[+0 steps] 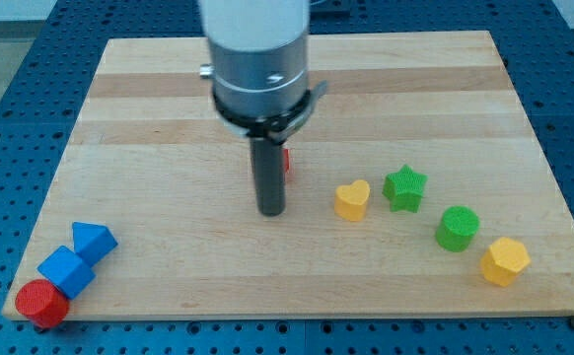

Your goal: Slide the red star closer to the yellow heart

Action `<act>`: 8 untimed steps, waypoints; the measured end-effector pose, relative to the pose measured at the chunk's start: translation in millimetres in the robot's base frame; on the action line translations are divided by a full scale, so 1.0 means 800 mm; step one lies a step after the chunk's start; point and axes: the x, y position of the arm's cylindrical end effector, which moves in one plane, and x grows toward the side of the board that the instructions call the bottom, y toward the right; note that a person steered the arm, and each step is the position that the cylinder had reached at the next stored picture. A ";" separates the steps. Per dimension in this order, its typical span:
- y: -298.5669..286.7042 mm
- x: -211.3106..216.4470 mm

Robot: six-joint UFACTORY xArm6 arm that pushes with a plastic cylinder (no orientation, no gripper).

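Note:
The yellow heart (352,200) lies on the wooden board (169,108), right of centre. My tip (271,211) rests on the board to the left of the heart, with a gap between them. A small sliver of red (287,162) shows just behind the rod's right side, above and left of the heart; this is the red star, mostly hidden by the rod, its shape not visible.
A green star (405,187) sits right next to the heart. A green cylinder (458,228) and a yellow hexagon (505,260) lie further right. At the bottom left corner are two blue blocks (93,241) (66,271) and a red cylinder (41,303).

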 end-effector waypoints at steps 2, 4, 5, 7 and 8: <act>-0.090 -0.062; -0.068 -0.094; -0.015 -0.093; 0.106 -0.083; 0.166 -0.076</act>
